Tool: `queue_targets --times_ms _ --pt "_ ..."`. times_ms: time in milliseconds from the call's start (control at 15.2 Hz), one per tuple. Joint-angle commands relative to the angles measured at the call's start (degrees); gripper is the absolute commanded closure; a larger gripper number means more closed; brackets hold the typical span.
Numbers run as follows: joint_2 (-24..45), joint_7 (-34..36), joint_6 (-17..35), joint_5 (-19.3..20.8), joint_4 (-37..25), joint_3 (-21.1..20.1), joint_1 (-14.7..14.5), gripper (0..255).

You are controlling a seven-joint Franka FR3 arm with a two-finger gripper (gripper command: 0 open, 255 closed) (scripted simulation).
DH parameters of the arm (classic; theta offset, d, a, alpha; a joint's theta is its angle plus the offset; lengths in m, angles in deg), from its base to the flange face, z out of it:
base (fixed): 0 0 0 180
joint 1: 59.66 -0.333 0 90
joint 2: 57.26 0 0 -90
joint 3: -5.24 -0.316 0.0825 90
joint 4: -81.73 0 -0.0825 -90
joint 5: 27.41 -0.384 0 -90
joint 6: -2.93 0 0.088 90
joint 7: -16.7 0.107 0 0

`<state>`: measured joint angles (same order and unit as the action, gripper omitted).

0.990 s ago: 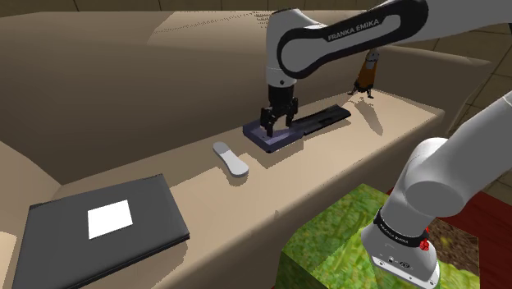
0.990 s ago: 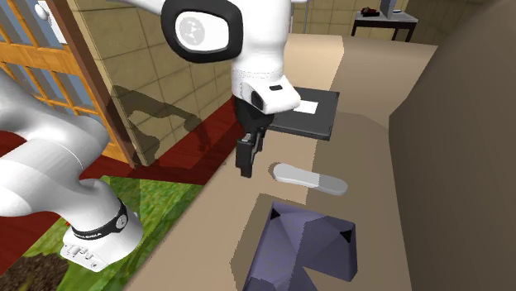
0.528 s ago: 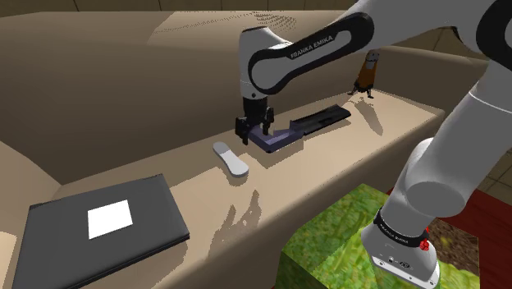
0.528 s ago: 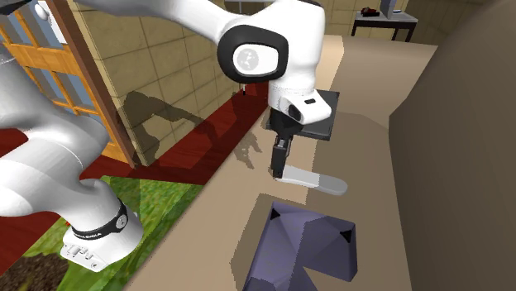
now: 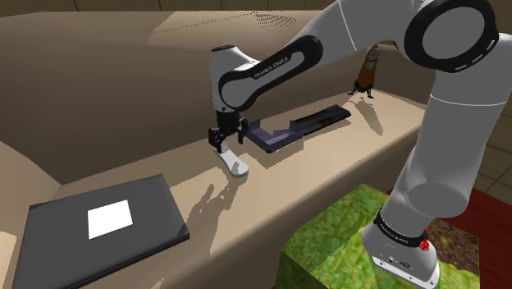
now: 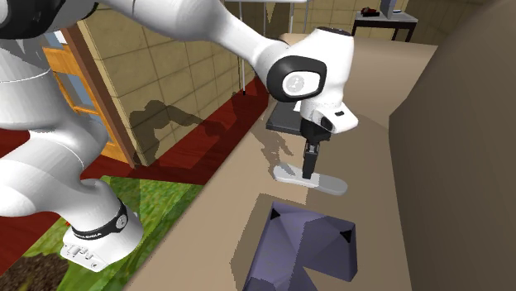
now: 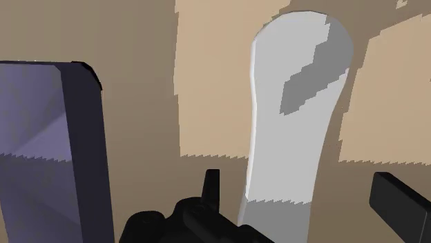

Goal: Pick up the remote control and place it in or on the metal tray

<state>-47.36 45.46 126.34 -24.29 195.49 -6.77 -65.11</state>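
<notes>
A pale grey remote control (image 5: 233,162) lies flat on the tan surface, also seen as the remote (image 6: 311,179) from the other side. My gripper (image 5: 221,141) hangs just above its end nearest the tray, pointing straight down. In the wrist view the remote (image 7: 290,117) runs away from the gripper (image 7: 304,195), whose black fingers (image 7: 211,185) stand apart on either side of it without clasping it, so the gripper is open. The violet-blue tray (image 5: 274,136) with dark walls sits beside the remote, towards the shoulder view's right; the tray (image 6: 302,248) and tray (image 7: 41,145) are bare.
A flat black book-like slab (image 5: 107,220) with a white label lies at the shoulder view's lower left. A long black piece (image 5: 325,118) joins the tray's far side, and a small orange figure (image 5: 367,74) stands beyond it. My green-topped stand (image 5: 340,242) is below the surface's front edge.
The arm has swung from above the tray towards the shoulder view's left and come down over the remote's end. The fingers stayed apart; remote and tray have not moved.
</notes>
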Motion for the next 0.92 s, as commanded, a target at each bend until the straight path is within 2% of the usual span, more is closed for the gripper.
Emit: queue_targets --times_ms 0,462,858 --pt "2.3 0.6 1.3 0.6 -1.1 0.1 -0.2 0" --pt "4.9 1.1 5.8 1.4 0.8 0.4 -0.4 0" --pt "4.9 1.1 5.8 1.4 0.8 0.4 -0.4 0"
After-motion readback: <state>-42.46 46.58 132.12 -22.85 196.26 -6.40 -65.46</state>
